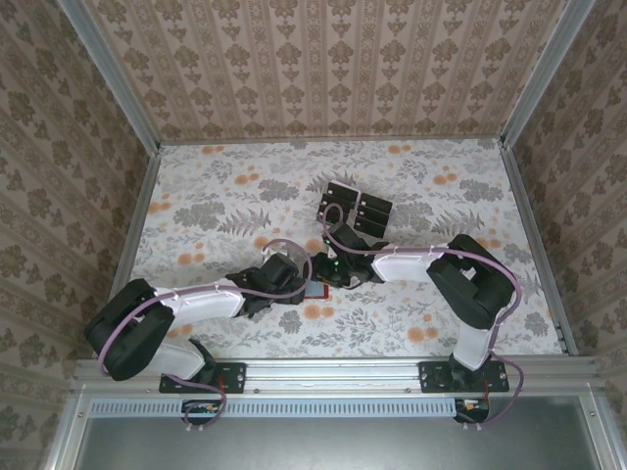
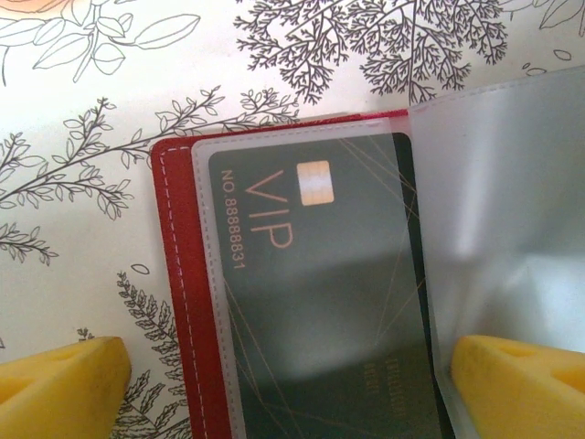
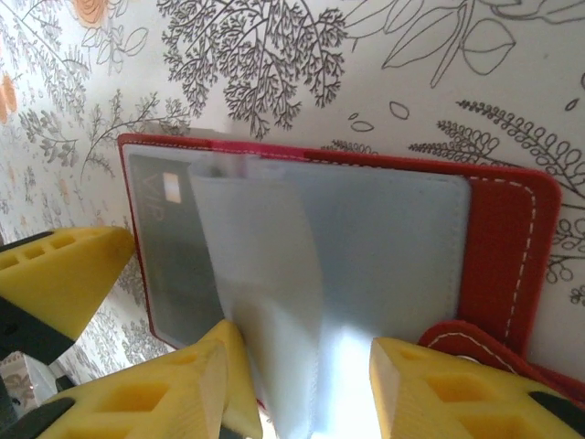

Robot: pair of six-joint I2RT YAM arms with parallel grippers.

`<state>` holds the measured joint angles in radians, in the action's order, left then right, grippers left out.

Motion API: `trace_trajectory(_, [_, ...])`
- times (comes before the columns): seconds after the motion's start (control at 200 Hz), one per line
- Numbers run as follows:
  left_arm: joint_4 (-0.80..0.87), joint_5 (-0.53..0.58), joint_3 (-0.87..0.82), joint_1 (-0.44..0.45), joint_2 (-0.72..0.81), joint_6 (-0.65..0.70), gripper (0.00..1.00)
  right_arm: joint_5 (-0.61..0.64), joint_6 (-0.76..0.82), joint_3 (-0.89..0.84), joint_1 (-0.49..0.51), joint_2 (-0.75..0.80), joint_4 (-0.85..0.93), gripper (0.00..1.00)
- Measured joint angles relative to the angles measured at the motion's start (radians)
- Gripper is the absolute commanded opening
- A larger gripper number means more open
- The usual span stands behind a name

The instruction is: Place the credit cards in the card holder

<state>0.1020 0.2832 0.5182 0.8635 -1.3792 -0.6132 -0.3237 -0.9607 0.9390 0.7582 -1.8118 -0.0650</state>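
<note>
Table (image 1: 216, 186) with a flower cloth takes up most of the top view, and brown patterned walls (image 1: 323, 59) stand around it. Two black and white arms reach in from the near edge. The left arm (image 1: 186, 304) and the right arm (image 1: 470, 279) meet near the middle of the table. A bunch of black credit cards (image 1: 367, 211) sits a bit further back, apart from both arms. The red card holder (image 1: 315, 291) lies open and flat on the table, right where the two arms meet. The left gripper (image 2: 288, 389) hangs just over the card holder with its yellow fingers (image 2: 59, 384) spread very wide. One finger is over the cloth beside the red edge and the other is over the clear pockets. It holds nothing. The right gripper (image 3: 302, 384) is at the other side of the card holder. Its two yellow fingers (image 3: 448, 384) are partly apart, with a gap between them. A thin clear pocket (image 3: 265, 274) stands up from the holder in that gap. It touches one finger, but the fingers are not squeezed on it. In the left wrist view, one dark card (image 2: 311, 274) is already tucked flat inside a clear pocket against the red cover. It says VIP in pale letters, with a row of small numbers beside them. A little shiny square (image 2: 314, 182) sits next to the letters.
</note>
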Motion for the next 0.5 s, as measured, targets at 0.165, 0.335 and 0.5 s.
trace_trajectory(0.165, [-0.002,0.0,-0.001,0.0,0.0,0.0,1.0,-0.005,-0.011,0.018,0.005,-0.024,-0.011,0.36])
trace_trajectory(0.335, [-0.002,0.002,-0.001,0.0,0.0,0.0,1.0,-0.01,-0.012,0.026,0.006,-0.032,-0.015,0.3])
trace_trajectory(0.5, [0.007,0.002,-0.006,0.0,0.023,0.0,1.0,-0.023,-0.012,0.031,0.006,-0.035,-0.016,0.31])
